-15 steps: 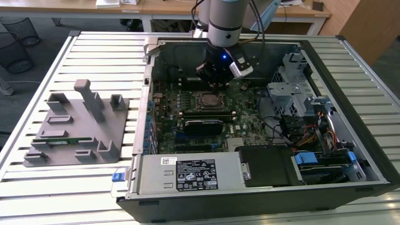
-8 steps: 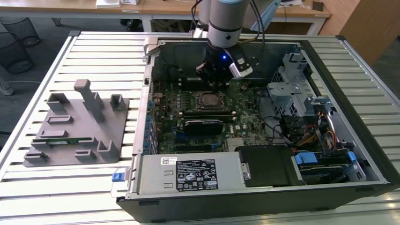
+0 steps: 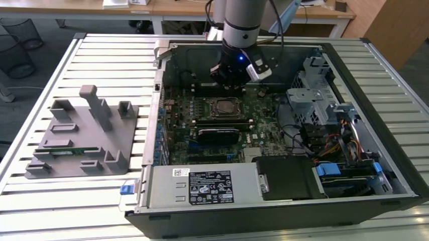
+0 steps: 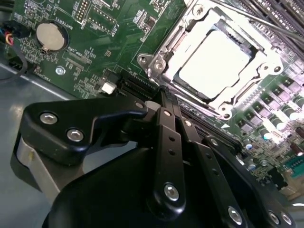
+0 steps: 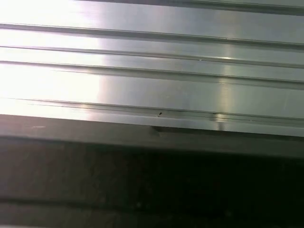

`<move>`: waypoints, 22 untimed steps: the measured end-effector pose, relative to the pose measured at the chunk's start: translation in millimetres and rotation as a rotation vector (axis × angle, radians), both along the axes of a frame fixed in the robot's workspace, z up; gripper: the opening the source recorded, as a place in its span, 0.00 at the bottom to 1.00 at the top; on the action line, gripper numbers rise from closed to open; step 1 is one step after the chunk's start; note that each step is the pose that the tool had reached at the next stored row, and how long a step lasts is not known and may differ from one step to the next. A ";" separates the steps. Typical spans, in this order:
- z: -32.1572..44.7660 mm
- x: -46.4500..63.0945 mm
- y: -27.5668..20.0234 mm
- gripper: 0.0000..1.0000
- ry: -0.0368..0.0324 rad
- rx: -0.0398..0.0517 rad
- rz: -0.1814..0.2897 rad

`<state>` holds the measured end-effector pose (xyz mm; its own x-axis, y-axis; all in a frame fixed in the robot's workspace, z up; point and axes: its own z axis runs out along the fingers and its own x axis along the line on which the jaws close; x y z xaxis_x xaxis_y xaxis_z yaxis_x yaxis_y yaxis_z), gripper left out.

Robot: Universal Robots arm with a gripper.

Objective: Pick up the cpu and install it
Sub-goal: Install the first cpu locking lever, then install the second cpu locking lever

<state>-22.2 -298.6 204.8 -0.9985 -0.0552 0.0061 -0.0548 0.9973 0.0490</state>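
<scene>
- The computer case (image 3: 282,201) is lying on its side on the slatted table (image 3: 100,50), open face upward, so the green circuit board (image 3: 264,123) inside is facing the arm and can be reached from straight above.
- The cpu (image 4: 213,59) is sitting flat in its socket (image 4: 164,59) near the middle of the board, its pale metal top glaring under the light; the socket's silver frame is surrounding it on all sides, so to my eye the chip is already in place rather than waiting to be fetched. Whether the frame is latched down I cannot tell.
- The gripper (image 3: 231,80) is hanging inside the case toward its far wall, just beyond the socket (image 3: 224,107) and above the board, not touching the chip.
- In the second wrist view the gripper (image 4: 164,97) is showing its black linkages drawn in toward one another, the tips meeting with nothing between them: it is closed narrow and empty.
- A grey holder tray (image 3: 80,135) is resting near the exterior view's left edge of the table, well apart from the case, with a narrow green memory stick (image 3: 67,150) lying in one of its slots, kept there clear of the work.
</scene>
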 end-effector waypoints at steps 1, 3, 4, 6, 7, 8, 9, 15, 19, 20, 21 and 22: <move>0.0 0.0 -0.4 0.11 -0.0001 0.0002 0.000; 0.1 0.0 -2.8 0.11 0.0000 0.0011 0.000; 0.1 0.0 -4.5 0.11 0.0001 0.0015 0.000; 0.1 0.0 -5.9 0.11 0.0001 0.0017 0.000; 0.0 0.0 -6.2 0.11 0.0001 0.0017 0.000; 0.1 0.0 -6.6 0.11 0.0001 0.0016 0.000; 0.1 0.0 -7.1 0.11 0.0001 0.0016 0.000; 0.1 0.0 -11.3 0.11 0.0001 0.0016 0.000; 0.0 0.0 -14.0 0.11 0.0001 0.0016 0.000; 0.1 0.0 -14.6 0.11 0.0001 0.0016 0.000; 0.0 0.0 -15.2 0.11 0.0001 0.0017 0.000; 0.1 0.0 -15.9 0.11 0.0001 0.0016 0.000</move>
<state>-22.2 -314.5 204.9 -0.9985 -0.0552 0.0061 -0.0548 0.9972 0.0506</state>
